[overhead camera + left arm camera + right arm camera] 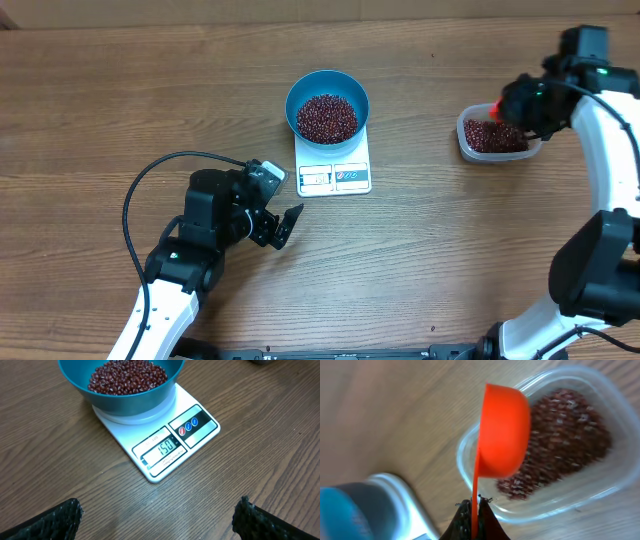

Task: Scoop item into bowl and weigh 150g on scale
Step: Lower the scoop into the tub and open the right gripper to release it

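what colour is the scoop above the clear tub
Bright orange-red; the scoop shows best in the right wrist view.

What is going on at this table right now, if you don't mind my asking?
The right gripper is shut on an orange scoop, holding it over the clear tub of beans. The blue bowl, filled with beans, sits on the white scale, whose display reads 150. The left gripper is open and empty, hanging near the scale.

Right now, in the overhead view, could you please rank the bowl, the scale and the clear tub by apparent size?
1. Bowl and scale: alike, the scale partly hidden.
2. Smallest: clear tub.
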You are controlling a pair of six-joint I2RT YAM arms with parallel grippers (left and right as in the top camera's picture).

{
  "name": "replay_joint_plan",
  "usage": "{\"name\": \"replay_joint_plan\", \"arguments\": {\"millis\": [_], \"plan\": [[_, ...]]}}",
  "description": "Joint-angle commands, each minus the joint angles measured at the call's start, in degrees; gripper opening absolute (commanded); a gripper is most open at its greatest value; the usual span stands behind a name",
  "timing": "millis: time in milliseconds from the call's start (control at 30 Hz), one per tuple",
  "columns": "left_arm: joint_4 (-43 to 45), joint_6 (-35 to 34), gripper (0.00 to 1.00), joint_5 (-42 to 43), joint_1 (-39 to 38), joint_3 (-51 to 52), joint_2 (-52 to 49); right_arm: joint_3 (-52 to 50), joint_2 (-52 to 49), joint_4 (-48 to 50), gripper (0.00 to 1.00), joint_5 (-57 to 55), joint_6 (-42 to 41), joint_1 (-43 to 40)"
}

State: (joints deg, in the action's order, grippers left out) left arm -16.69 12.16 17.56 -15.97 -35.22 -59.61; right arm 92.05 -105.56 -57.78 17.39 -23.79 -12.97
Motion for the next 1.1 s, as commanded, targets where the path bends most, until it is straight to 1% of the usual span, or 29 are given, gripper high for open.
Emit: {"name": "replay_joint_plan", "arguments": {"millis": [0,200,333,633,967,1033,1067], "plan": [[0.2,-0.6,1.00,-0.2,0.2,0.0,-0.4,-3.4,1.1,2.3,0.04,14.4,-2.0,-1.9],[0.2,-0.6,0.99,-0.2,0.2,0.0,-0.4,-12.6,1.4,10.9,0.04,24.7,-5.7,-4.2],[0.2,-0.6,1.00,-0.2,0.2,0.0,-0.4,-15.7,2.0,13.7,0.04,24.7,-8.2,-6.0],[0.2,-0.6,1.00,-0.2,0.2,0.0,-0.4,-15.7,2.7,13.7,0.04,24.7,-7.9,-8.0],[0.2,-0.6,1.00,-0.2,0.2,0.0,-0.4,-15.7,2.7,9.9,0.04,22.6,-6.4,-9.9],[0.2,-0.6,1.00,-0.2,0.2,0.0,-0.4,-15.7,2.7,9.9,0.04,22.6,-6.2,-10.0],[0.2,-0.6,0.99,-0.2,0.2,0.0,-0.4,-15.7,2.7,9.9,0.08,22.6,-6.2,-10.0]]}}
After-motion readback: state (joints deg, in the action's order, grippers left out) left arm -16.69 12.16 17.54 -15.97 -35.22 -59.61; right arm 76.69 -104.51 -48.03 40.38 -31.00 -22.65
